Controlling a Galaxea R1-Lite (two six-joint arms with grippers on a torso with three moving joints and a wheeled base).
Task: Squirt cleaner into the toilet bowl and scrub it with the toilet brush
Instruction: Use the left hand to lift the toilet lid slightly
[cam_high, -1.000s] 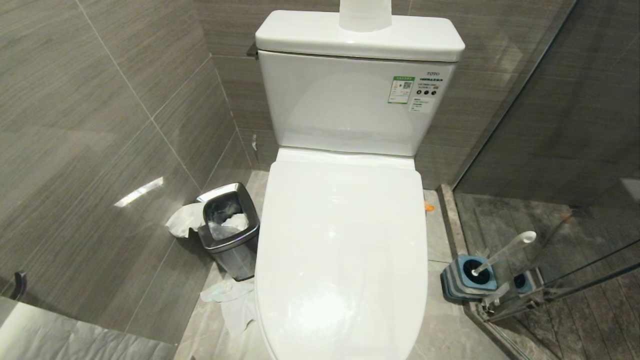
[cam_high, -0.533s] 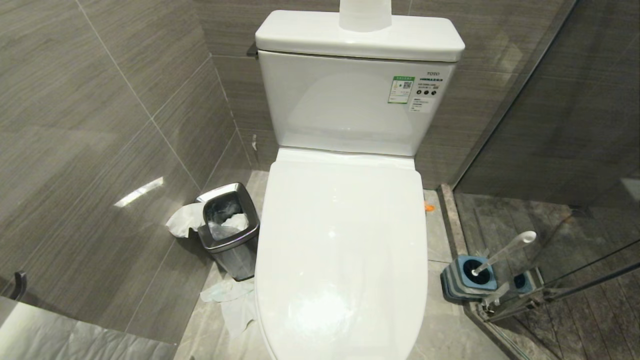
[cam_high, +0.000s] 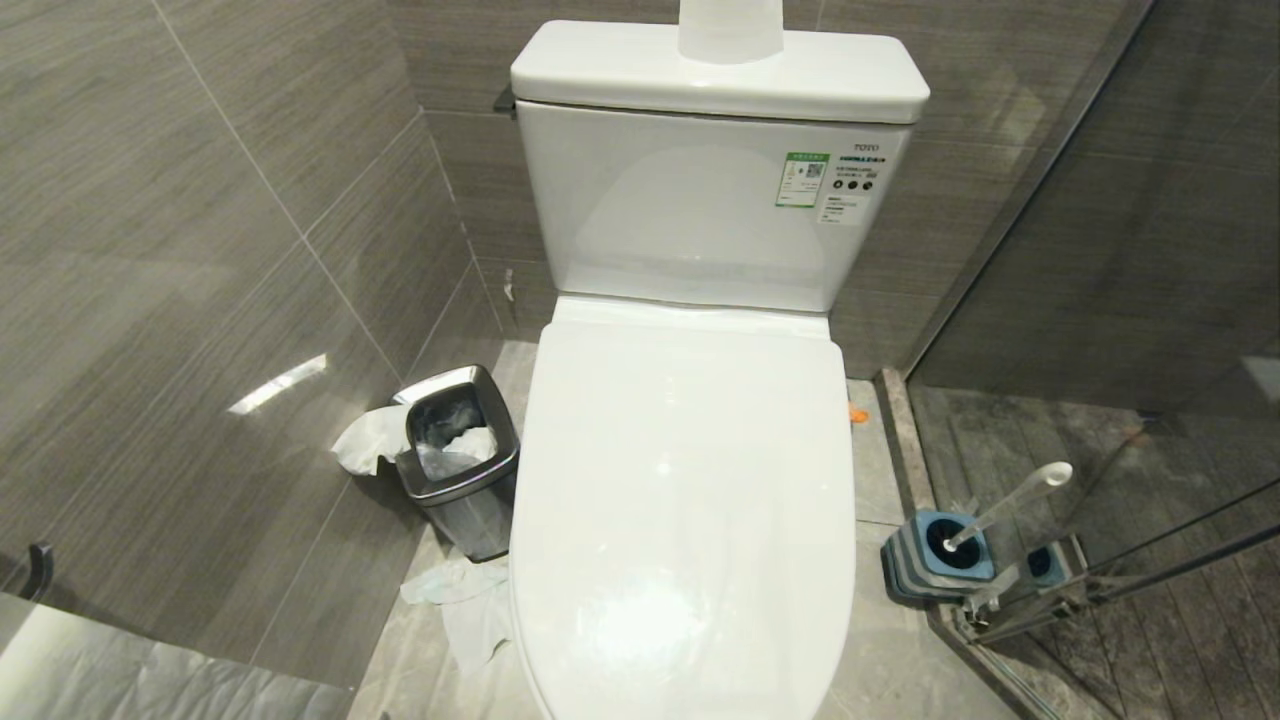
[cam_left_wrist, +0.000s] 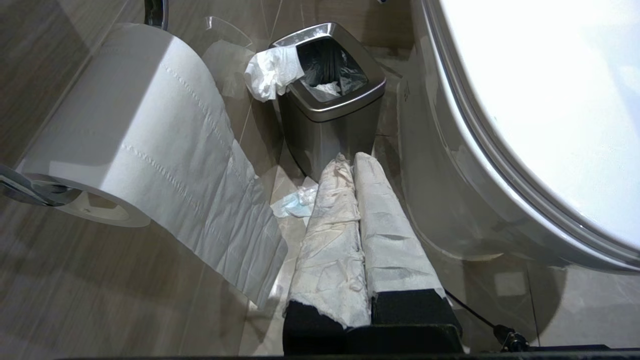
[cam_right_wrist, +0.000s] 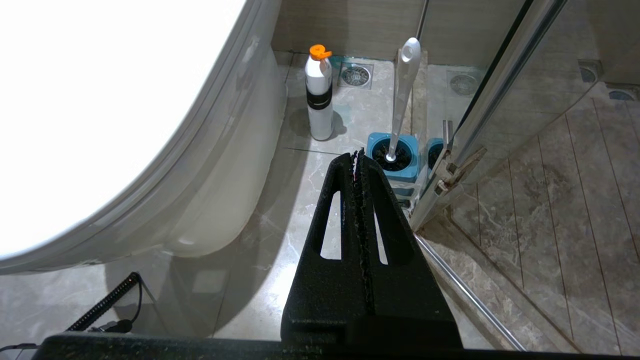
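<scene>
Nearest the robot, the left gripper (cam_left_wrist: 352, 162) and right gripper (cam_right_wrist: 358, 157) hung clenched and empty beside the toilet, whose lid (cam_high: 680, 500) covered the toilet bowl. Farther right stood the toilet brush (cam_right_wrist: 402, 95) in its holder (cam_right_wrist: 392, 157), the orange-capped bottle (cam_right_wrist: 319, 95) beyond. Risk: cleaner squirted onto the closed lid.

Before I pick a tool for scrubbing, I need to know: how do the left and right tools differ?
The left tool has fingers wrapped in white paper; the right tool is bare black. The left points toward the bin, the right toward the brush. Both are shut and empty.
</scene>
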